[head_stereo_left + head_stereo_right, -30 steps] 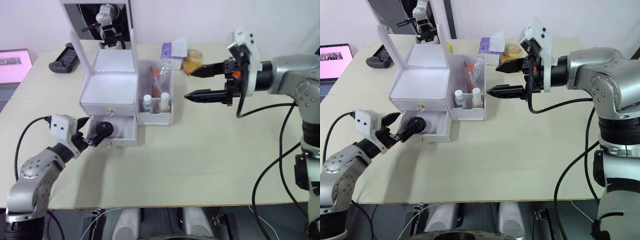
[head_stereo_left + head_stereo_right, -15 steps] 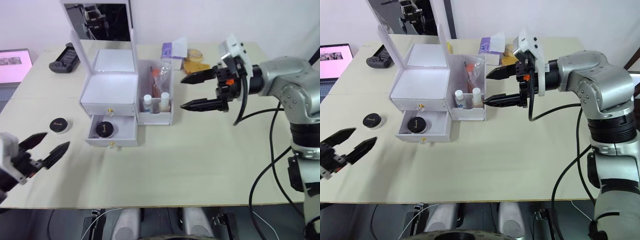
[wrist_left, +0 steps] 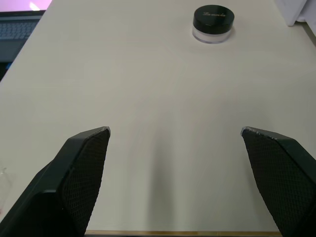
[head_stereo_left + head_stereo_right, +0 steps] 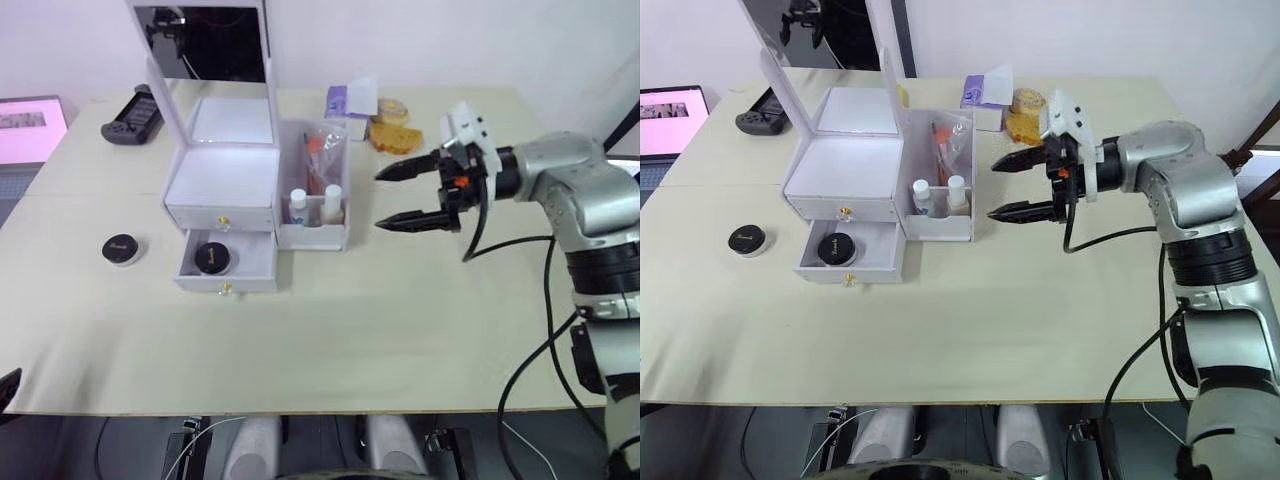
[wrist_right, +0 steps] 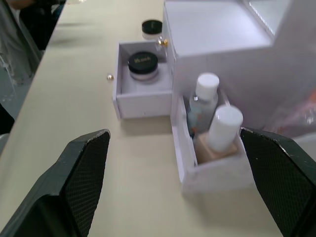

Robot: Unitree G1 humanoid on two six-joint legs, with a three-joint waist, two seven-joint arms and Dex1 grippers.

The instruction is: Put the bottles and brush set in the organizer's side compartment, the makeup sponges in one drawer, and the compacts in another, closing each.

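The white organizer point(image 4: 222, 188) stands at the table's left centre with its mirror lid up. Its lower drawer point(image 4: 225, 264) is pulled out, and one black compact point(image 4: 211, 257) lies in it. A second compact point(image 4: 120, 248) sits on the table left of the drawer. In the side compartment point(image 4: 312, 232) stand two bottles point(image 4: 298, 205) and the brush set point(image 4: 318, 155). The makeup sponges are out of view. My right gripper point(image 4: 378, 201) hovers open, right of the compartment. My left gripper point(image 3: 174, 130) is open over bare table, well short of the loose compact point(image 3: 213, 19).
A purple tissue pack point(image 4: 347, 100) and yellow-orange items point(image 4: 393, 135) lie behind the organizer on the right. A black controller point(image 4: 130, 115) and a laptop point(image 4: 30, 125) are at the far left. The upper drawer point(image 4: 222, 217) is shut.
My left gripper drew back to the table's near left edge. My right gripper sank slightly, staying open.
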